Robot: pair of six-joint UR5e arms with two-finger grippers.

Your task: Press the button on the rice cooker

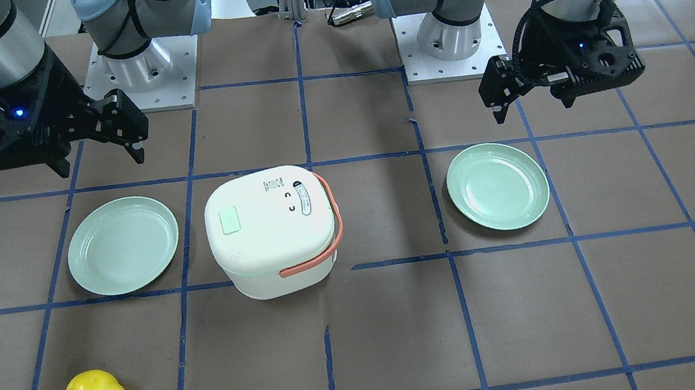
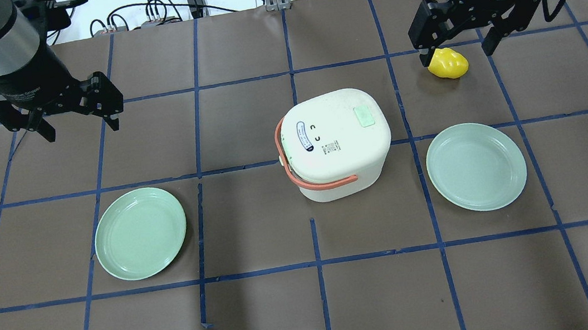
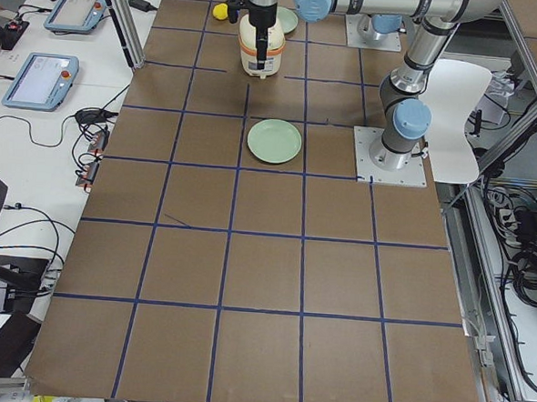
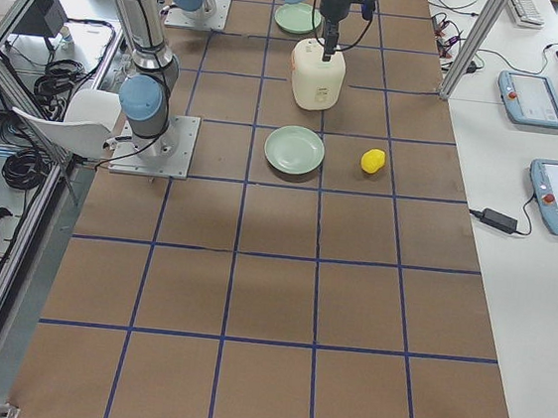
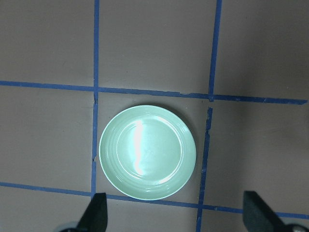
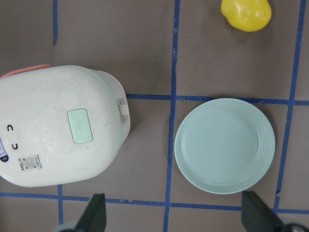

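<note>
The left gripper point(image 2: 81, 125) is released, its two fingers spread wide with nothing between them. It hangs above the table point(image 2: 267, 314), touching nothing. The right gripper point(image 1: 101, 161) is also wide open and holds nothing. It also hangs in the air, well apart from the rice cooker point(image 2: 336, 140).

The rice cooker stands upright near the middle of the table, between two green plates, one point(image 2: 140, 233) on the left arm's side and one point(image 2: 476, 166) on the right arm's side. It is white, with a square shape and round corners, and its lid is closed. On the lid there is a pale green button point(image 2: 365, 116), and nothing touches it. An orange handle point(image 2: 324, 183) lies folded down around one side. A yellow fruit point(image 2: 448, 63) lies on the table beyond the right plate.
</note>
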